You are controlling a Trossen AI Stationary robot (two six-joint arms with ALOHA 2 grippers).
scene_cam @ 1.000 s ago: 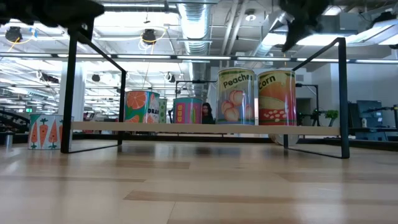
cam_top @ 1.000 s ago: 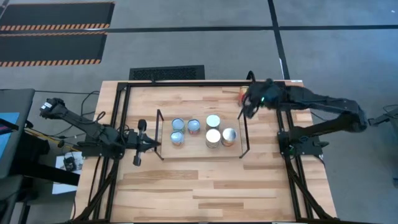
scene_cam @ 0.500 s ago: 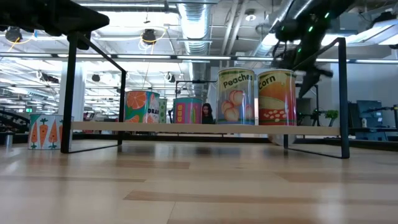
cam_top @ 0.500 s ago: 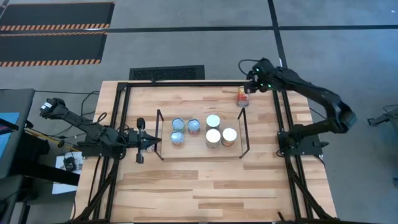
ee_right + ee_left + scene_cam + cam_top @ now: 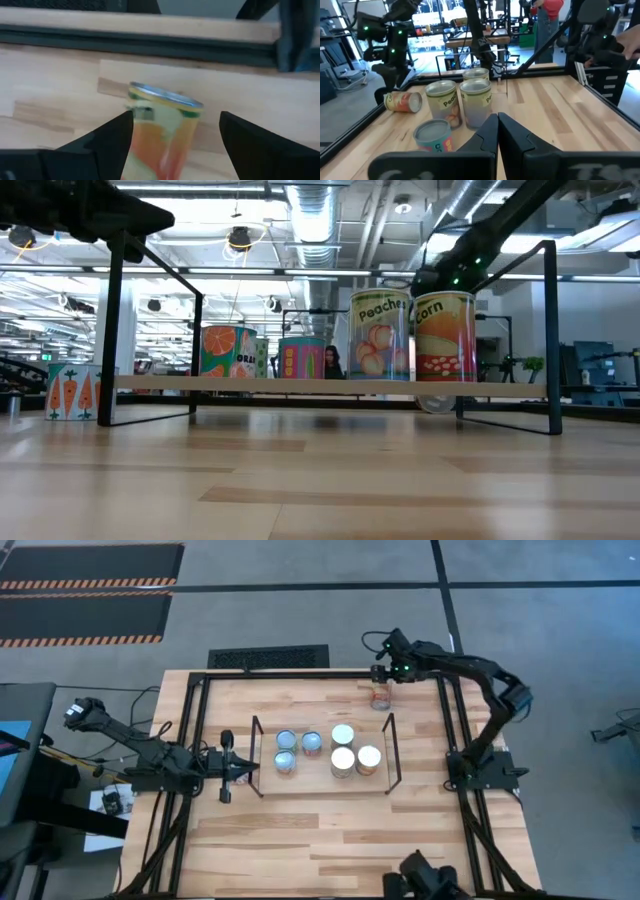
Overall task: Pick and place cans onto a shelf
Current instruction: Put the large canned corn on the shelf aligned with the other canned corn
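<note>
Hovering spread over a tipped can point(image 5: 380, 697) near the table's far edge point(image 5: 300, 674) was the right gripper point(image 5: 381, 678); left gripper point(image 5: 250, 769) clenched beside the shelf point(image 5: 256, 755).

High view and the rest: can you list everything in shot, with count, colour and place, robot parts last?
Cans on shelf: six, two wide with whitish tops, one wide with a pale green top, three smaller with silver-blue tops; standing on the wire shelf.
Fallen can: one, orange-red label, lying on its side near the table's far edge, behind the shelf's right end.
Carrot can: one, pale with orange carrots, standing at the far left of the low view.
Shelf: one, black wire, light wood deck, mid-table.
Table: one, light wood.
Left end effector: shut, by the shelf's left end.
Right end effector: open, above the fallen can.
</note>
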